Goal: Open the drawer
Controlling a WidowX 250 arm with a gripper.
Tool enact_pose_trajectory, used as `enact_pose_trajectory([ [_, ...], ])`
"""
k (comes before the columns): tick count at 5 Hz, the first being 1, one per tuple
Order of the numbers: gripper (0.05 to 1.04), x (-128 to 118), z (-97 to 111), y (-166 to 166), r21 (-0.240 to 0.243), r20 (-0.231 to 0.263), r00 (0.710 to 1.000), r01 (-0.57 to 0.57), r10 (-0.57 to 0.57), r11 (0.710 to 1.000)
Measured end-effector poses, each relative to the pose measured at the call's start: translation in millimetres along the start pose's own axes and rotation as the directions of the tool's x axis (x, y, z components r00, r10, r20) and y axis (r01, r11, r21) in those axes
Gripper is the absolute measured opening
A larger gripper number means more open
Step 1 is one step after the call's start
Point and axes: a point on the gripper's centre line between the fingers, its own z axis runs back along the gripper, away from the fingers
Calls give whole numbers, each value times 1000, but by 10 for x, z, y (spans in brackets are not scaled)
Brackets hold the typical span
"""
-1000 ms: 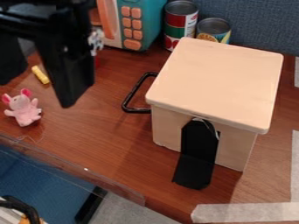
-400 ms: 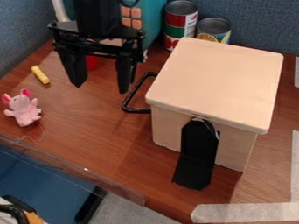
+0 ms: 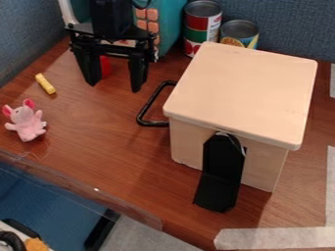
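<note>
Overhead, gripper [image 3: 116,86] hangs fingers down, spread, near drawer handle [image 3: 148,109].

1. Wooden box [image 3: 245,93] at three o'clock; black handle [image 3: 145,112] on its nine o'clock side, black flap [image 3: 219,184] at its six.
2. Gripper [image 3: 114,87] at eleven o'clock, fingers apart and pointing down, clear of the handle.
3. Teal toy microwave [image 3: 170,27] at twelve; two cans [image 3: 203,22] near one.
4. Yellow stick [image 3: 46,84] at ten, pink plush [image 3: 26,122] at nine.
</note>
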Motion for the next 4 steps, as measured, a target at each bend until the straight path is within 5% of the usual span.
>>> enact_pose_trajectory([
  [3, 999, 338, -172, 92, 9, 109, 972, 208, -208, 978],
  [4, 999, 409, -304, 109, -52, 132, 967, 227, -219, 973],
])
